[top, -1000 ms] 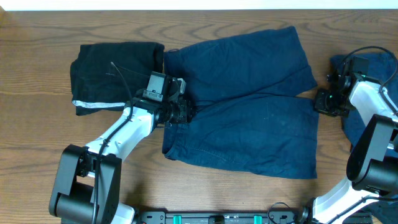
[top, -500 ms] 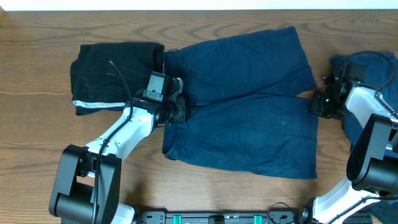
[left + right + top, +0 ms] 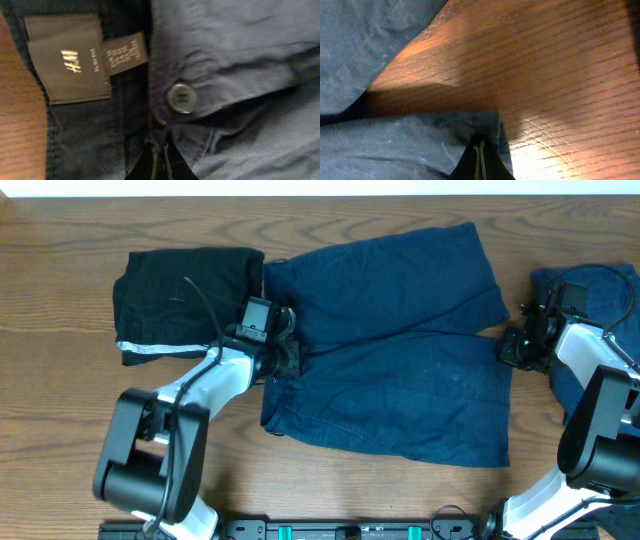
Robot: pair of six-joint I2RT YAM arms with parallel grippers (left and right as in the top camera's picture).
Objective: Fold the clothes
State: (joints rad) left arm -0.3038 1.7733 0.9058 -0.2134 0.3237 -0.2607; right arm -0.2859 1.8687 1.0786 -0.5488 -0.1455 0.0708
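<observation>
Blue shorts (image 3: 400,350) lie spread flat across the middle of the table, waist to the left, legs to the right. My left gripper (image 3: 287,360) is shut on the waistband at the fly; the left wrist view shows its fingers (image 3: 161,159) pinched on cloth below the button (image 3: 181,97) and the label (image 3: 70,57). My right gripper (image 3: 512,348) is shut on the hem corner of the nearer leg; the right wrist view shows its fingers (image 3: 480,159) closed on that blue hem (image 3: 470,127) over bare wood.
A folded black garment (image 3: 180,300) with a white stripe lies at the back left, touching the shorts' waist. Another blue garment (image 3: 600,330) lies at the right edge under my right arm.
My right gripper moved a little left onto the leg hem corner and closed on it. My left gripper stayed at the waistband; the left arm's base link turned.
</observation>
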